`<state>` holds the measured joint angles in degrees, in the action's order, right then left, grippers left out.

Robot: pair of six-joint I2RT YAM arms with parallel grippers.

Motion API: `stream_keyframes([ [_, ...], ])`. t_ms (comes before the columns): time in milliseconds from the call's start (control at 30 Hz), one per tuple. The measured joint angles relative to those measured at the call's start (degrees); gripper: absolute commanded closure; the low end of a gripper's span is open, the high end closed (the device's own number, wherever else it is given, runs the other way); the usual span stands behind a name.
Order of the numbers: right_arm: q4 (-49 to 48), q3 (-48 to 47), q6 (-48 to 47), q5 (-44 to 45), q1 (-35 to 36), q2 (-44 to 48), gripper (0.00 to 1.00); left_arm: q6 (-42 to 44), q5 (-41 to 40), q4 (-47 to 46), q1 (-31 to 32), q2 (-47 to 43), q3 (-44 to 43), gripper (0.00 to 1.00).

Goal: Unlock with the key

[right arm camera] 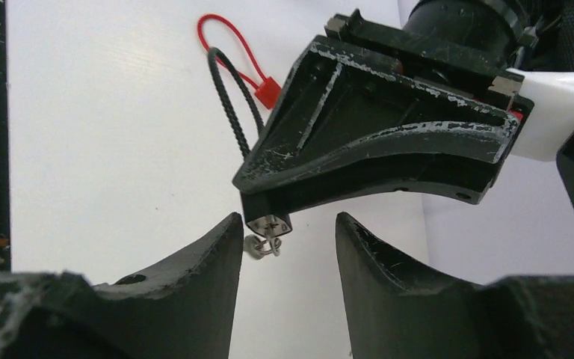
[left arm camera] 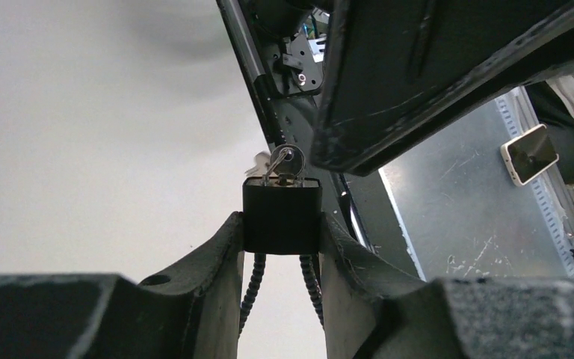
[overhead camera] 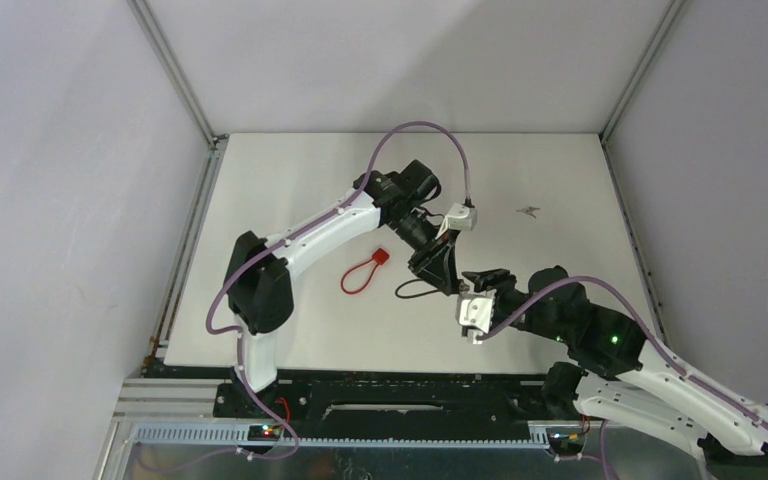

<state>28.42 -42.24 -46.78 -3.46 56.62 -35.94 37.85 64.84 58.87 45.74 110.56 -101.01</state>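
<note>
White desk (overhead camera: 290, 330), grey walls all round, and the action is over the middle of it. The left jaws are clamped on the small black padlock (left arm camera: 281, 221), one on each flank, with its black ribbed cable shackle (right arm camera: 228, 97) trailing behind. The silver key (left arm camera: 284, 161) sits in the keyway at the lock's end. The right jaws stand parted, one either side of that key, touching neither key nor lock. A red cable loop (overhead camera: 360, 272) lies on the desk just beside them.
</note>
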Motion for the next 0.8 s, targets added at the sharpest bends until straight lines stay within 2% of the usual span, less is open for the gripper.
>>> stream_keyframes([
  [500, 2.3, -0.5, 4.3, -9.2, -12.5, 2.6, 0.58, -0.4, -0.2, -2.7, 0.0, -2.2, 1.9, 1.00],
  [800, 4.1, -1.5, 4.8, -13.8, -13.1, 0.4, 0.69, -0.4, -0.2, -3.3, 0.0, -2.6, 1.9, 1.00],
])
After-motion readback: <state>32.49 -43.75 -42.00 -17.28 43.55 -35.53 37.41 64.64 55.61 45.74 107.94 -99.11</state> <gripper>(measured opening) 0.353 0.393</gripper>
